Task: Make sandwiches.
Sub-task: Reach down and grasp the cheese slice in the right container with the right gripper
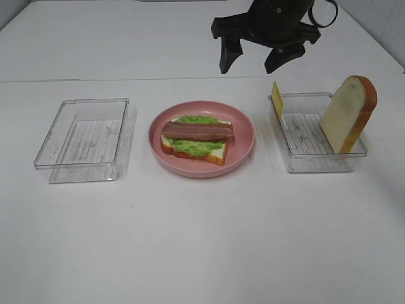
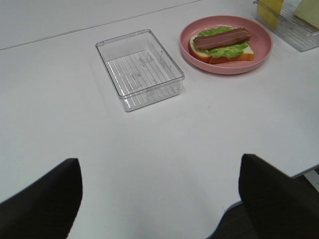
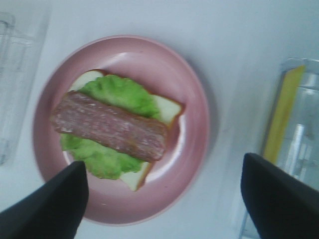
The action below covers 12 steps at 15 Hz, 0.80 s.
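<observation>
The open sandwich (image 1: 196,136) lies on a pink plate (image 1: 243,149): one bread slice, green lettuce and a bacon strip (image 3: 107,124) on top. A second bread slice (image 1: 348,114) leans upright in the right clear tray (image 1: 316,161), and a yellow cheese slice (image 1: 277,100) stands at that tray's left wall. High above the plate's far right side hangs my right gripper (image 1: 248,68), open and holding nothing. In the right wrist view its fingers (image 3: 45,204) frame the plate. My left gripper (image 2: 159,199) is open over bare table, well away from the plate (image 2: 227,67).
An empty clear tray (image 1: 82,133) sits left of the plate, also in the left wrist view (image 2: 139,67). The white table runs wide in front of all three containers. A seam line crosses the table behind them.
</observation>
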Each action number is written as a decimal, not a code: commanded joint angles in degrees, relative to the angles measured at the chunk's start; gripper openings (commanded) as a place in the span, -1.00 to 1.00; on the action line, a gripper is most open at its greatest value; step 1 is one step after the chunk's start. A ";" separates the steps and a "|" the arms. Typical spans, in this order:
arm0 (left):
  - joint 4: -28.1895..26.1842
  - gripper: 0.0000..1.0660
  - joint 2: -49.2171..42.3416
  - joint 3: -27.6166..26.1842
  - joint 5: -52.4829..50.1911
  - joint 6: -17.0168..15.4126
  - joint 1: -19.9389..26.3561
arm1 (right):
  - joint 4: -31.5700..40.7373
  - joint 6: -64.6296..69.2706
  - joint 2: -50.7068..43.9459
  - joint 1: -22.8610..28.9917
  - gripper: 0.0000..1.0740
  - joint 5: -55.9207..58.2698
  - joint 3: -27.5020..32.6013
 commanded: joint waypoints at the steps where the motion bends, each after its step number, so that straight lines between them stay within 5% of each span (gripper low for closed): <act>1: 0.29 0.52 -1.32 0.23 -0.57 -0.06 0.06 | -5.21 2.81 -0.17 -1.72 0.46 4.64 -3.84; 5: 0.29 0.52 -1.32 0.23 -0.57 -0.06 0.06 | -3.04 1.66 0.63 -8.82 0.42 5.61 -7.96; 12: 0.29 0.52 -1.32 0.23 -0.57 -0.06 0.06 | -0.63 -1.15 11.63 -9.40 0.42 9.34 -13.58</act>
